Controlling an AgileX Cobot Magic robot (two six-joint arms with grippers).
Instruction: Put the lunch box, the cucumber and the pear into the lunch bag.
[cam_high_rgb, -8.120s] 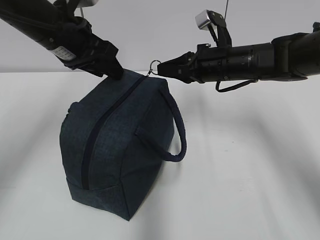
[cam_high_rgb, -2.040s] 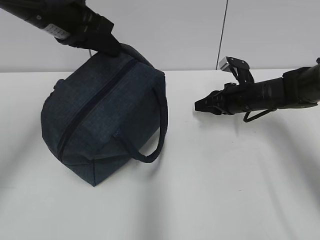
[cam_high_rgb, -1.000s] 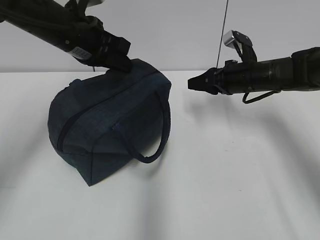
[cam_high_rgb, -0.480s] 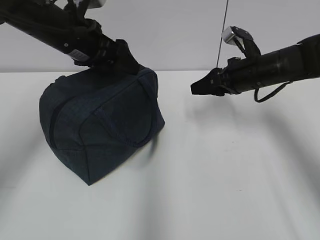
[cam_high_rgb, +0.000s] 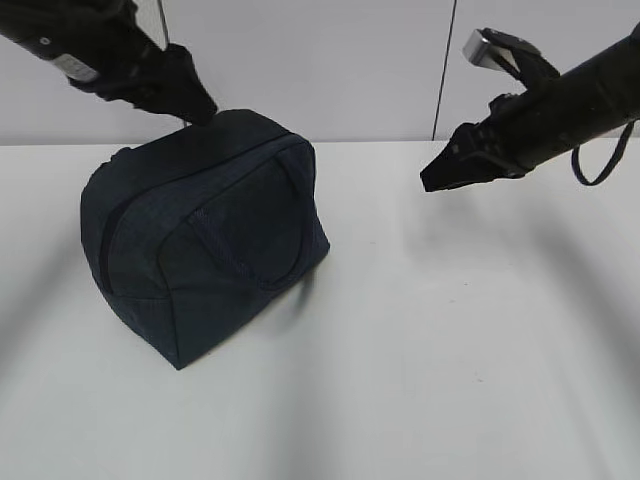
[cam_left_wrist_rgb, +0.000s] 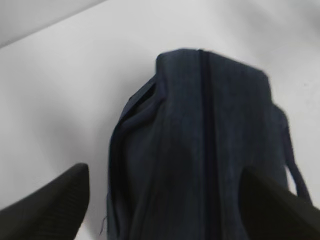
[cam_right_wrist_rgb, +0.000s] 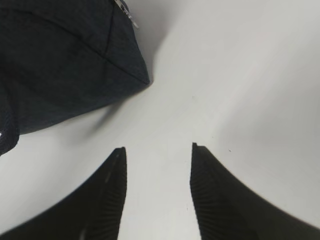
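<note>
Since half a second ago the left gripper (cam_high_rgb: 195, 105) has lifted off the lunch bag (cam_high_rgb: 200, 235), fingers spread wide above it with nothing between them. That bag stands closed on the white table (cam_high_rgb: 450, 350), unmoved. Meanwhile the right gripper (cam_high_rgb: 432, 180) has drawn back, open and empty.

The lunch bag (cam_high_rgb: 200, 235) is matt dark navy cloth with a visible coarse weave, its loop handle (cam_high_rgb: 250, 262) of the same fabric and a small bright metal piece of the zipper (cam_right_wrist_rgb: 126, 14) glinting at one end. It rests on a smooth, pale bench (cam_high_rgb: 430, 350) with a faint sheen. The fingers (cam_right_wrist_rgb: 107, 200) of both arms look like matt black plastic, finely ribbed on their inner faces.
</note>
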